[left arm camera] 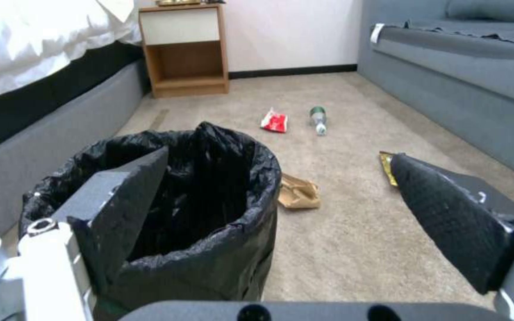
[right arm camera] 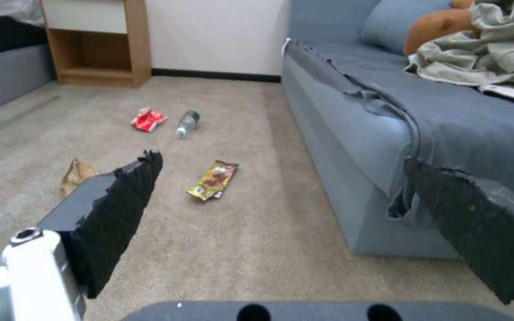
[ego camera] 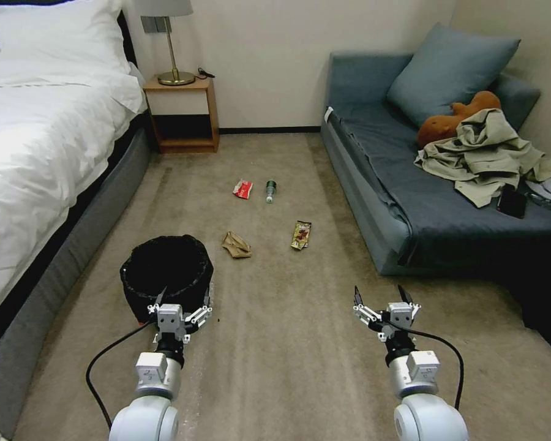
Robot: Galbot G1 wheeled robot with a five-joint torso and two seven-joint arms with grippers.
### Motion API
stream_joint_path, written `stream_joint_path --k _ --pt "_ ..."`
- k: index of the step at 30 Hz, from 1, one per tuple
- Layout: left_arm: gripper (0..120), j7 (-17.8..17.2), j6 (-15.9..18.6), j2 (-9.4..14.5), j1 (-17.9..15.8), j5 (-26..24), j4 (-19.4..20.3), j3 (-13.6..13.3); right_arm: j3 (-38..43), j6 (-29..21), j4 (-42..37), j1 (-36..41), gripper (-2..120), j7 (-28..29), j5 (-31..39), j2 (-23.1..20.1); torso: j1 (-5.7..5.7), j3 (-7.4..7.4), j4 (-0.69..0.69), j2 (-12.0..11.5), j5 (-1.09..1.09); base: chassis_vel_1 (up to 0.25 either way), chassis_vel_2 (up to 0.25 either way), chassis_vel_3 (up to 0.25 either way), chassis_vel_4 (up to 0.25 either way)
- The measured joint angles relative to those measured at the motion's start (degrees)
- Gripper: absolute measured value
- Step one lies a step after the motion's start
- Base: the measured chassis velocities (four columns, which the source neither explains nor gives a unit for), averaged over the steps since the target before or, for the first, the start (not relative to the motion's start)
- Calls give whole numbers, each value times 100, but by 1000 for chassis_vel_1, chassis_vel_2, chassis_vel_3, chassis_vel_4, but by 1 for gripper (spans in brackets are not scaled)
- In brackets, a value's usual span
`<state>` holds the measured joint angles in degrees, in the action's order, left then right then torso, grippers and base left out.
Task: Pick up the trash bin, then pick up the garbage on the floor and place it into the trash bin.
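The trash bin [ego camera: 165, 263] [left arm camera: 209, 249], covered by its black bag liner, stands on the carpet beside the bed. My left gripper [ego camera: 185, 293] [left arm camera: 281, 156] is open at the bin's near rim, both fingers outside the liner. My right gripper [ego camera: 379, 291] [right arm camera: 282, 158] hangs open over bare carpet near the sofa, holding nothing. The garbage lies beyond the bin: a brown paper wad [ego camera: 236, 245] [left arm camera: 297, 192], a red-and-white wrapper [ego camera: 243, 188] [right arm camera: 148, 120], a small clear bottle [ego camera: 270, 190] [right arm camera: 187, 123] and a gold-brown snack packet [ego camera: 300, 234] [right arm camera: 213, 179].
A white bed [ego camera: 43, 153] runs along the left, and a wooden nightstand [ego camera: 183, 116] with a lamp stands at the far wall. The blue sofa [ego camera: 410, 202] on the right carries a beige shirt [ego camera: 483, 153] and a brown plush toy [ego camera: 453, 119]. Carpet lies between them.
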<state>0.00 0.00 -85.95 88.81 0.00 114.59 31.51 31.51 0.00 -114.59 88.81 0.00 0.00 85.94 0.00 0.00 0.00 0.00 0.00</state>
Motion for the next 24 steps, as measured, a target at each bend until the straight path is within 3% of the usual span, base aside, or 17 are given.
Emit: stream_joint_path --k 24 --pt "100 0 0 0 0 0 0 0 0 0 0 0 100 0 0 0 0 0 0 0 0 0 0 0 0"
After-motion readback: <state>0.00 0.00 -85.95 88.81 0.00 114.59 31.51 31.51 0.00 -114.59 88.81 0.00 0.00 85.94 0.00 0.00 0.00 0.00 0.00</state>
